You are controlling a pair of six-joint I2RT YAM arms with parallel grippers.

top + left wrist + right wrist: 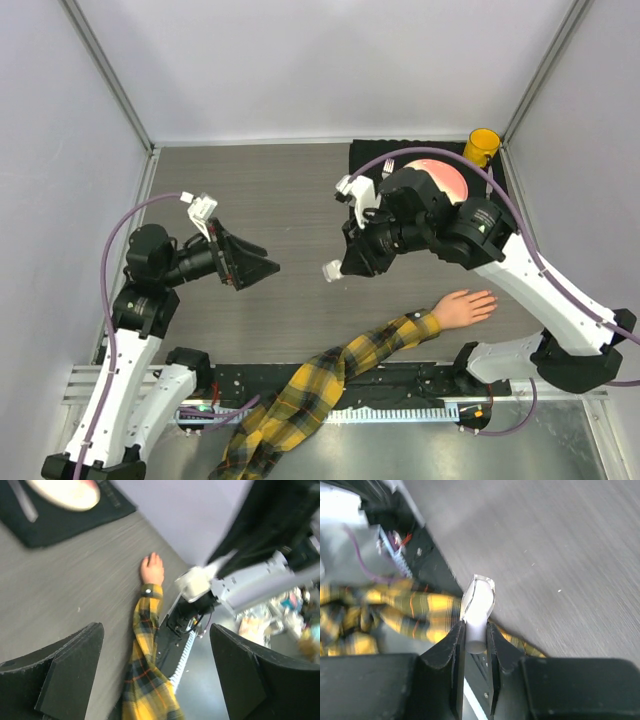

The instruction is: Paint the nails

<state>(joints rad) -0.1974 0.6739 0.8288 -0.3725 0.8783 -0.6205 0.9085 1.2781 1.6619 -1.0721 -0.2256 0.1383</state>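
1. The peach hand (463,308) lies flat on the counter (270,200); it looks stiff and light
2. My left claw (156,645) is wide apart, empty
3. My right claw (475,630) pinches a small bottle (479,605)
4. The nails (490,299) are tiny, at its fingertips; I'd steady the wrist

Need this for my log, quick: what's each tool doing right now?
Left tool: open, holding nothing.
Right tool: shut on the small clear bottle.
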